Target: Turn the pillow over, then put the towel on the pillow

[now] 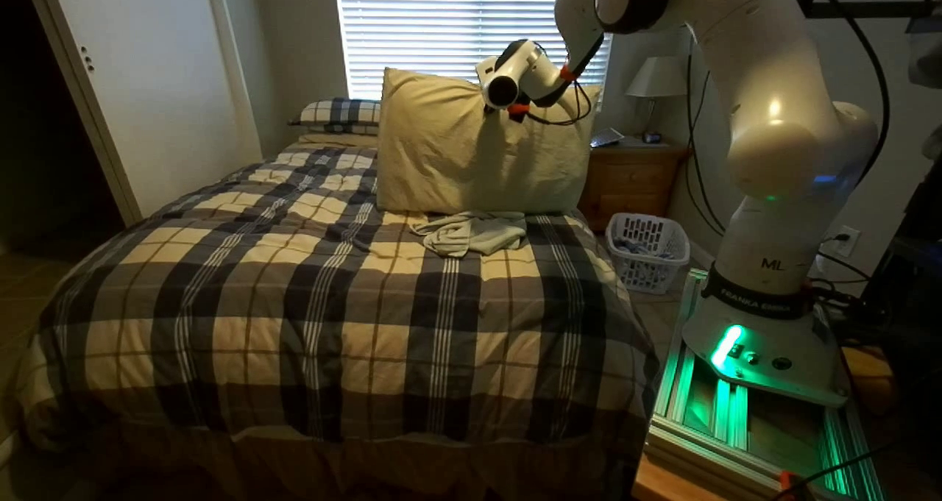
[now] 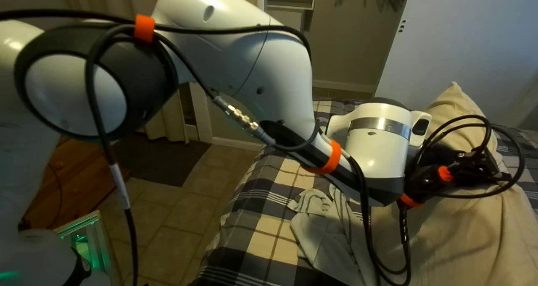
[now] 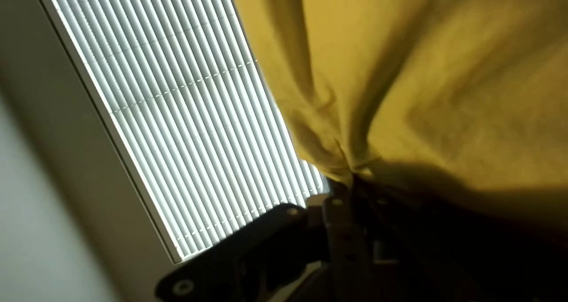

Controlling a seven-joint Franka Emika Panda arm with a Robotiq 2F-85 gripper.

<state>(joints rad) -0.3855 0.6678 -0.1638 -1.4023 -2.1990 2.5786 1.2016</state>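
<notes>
The large beige pillow [image 1: 441, 155] stands on its long edge on the plaid bed, facing the camera in an exterior view. It also shows in an exterior view [image 2: 470, 240] and fills the right of the wrist view [image 3: 443, 93]. My gripper [image 3: 350, 182] is shut on a pinched, gathered fold at the pillow's upper edge. The gripper also shows dark at the pillow in an exterior view [image 2: 487, 166]. The grey-green towel [image 1: 478, 234] lies crumpled on the bed at the pillow's lower edge. It also shows in an exterior view [image 2: 323, 235], partly behind cables.
The plaid bed [image 1: 316, 302] spreads out in front and to the left. A plaid pillow [image 1: 342, 112] lies at the bed's head. A window with blinds [image 1: 441, 23] is behind. A nightstand [image 1: 633, 177] with a lamp [image 1: 657, 78] and a white basket [image 1: 647, 265] stand at right.
</notes>
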